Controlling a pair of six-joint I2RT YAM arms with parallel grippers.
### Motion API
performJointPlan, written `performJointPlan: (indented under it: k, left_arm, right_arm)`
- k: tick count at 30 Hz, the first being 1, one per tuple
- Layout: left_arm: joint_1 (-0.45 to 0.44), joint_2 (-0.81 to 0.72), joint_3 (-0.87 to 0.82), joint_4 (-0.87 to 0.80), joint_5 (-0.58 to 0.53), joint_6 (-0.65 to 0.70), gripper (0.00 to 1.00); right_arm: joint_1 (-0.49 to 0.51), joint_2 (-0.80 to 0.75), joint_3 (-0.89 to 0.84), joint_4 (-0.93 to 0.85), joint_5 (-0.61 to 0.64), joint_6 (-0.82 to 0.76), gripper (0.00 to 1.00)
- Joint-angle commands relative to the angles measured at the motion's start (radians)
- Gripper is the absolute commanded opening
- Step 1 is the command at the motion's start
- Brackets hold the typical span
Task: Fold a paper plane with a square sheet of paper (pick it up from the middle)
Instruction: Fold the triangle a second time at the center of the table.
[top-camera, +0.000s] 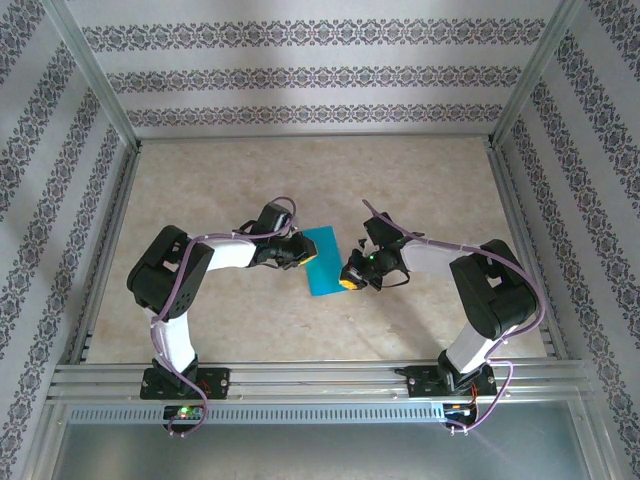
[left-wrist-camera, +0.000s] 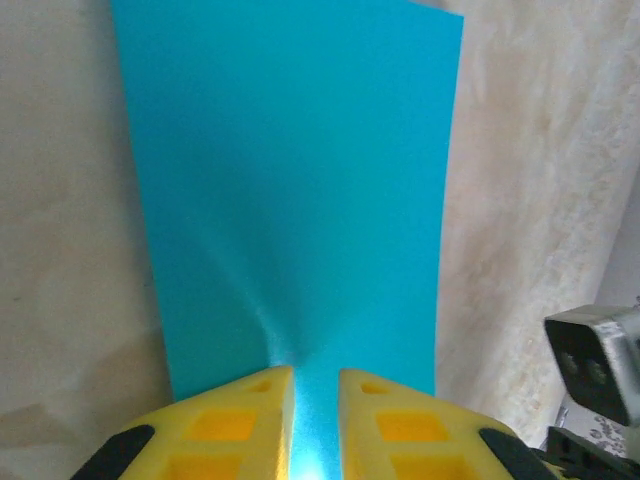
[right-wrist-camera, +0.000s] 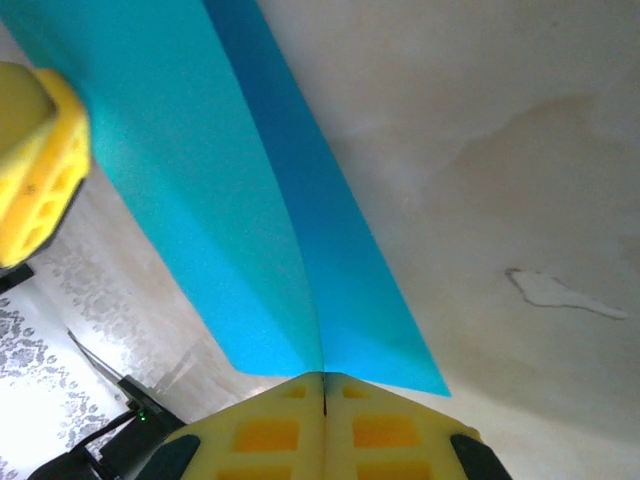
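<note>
Teal square sheet of paper (top-camera: 323, 262) mid-frame, looks halved; left gripper (left-wrist-camera: 315, 390) is part open over 1 edge, right gripper (right-wrist-camera: 324, 382) pinches opposite side. Align edges, hold taut before creasing.

No readable text, label, brand, number or sign is found; the wallpaper (top-camera: 300, 80) is printed with ornament only.

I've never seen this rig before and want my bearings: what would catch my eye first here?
The teal sheet stands out first: bright against the beige table, held mid-table between the two arms. The right gripper pinches an edge in closed yellow jaws; the left gripper is still part open at the opposite edge. From the right wrist it appears as two layers meeting at a crease.
</note>
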Motion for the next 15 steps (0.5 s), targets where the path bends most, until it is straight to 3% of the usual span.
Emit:
performJointPlan:
  k: [1,15]
  left_arm:
    - [-0.013,0.033,0.024,-0.065,-0.015,0.030,0.18]
    - [-0.013,0.052,0.034,-0.098,-0.028,0.049,0.18]
  right_arm:
    - [0.000,-0.013,0.036,-0.019,-0.025,-0.019,0.01]
    - [0.034,0.085,0.138,0.106,-0.075,-0.014,0.02]
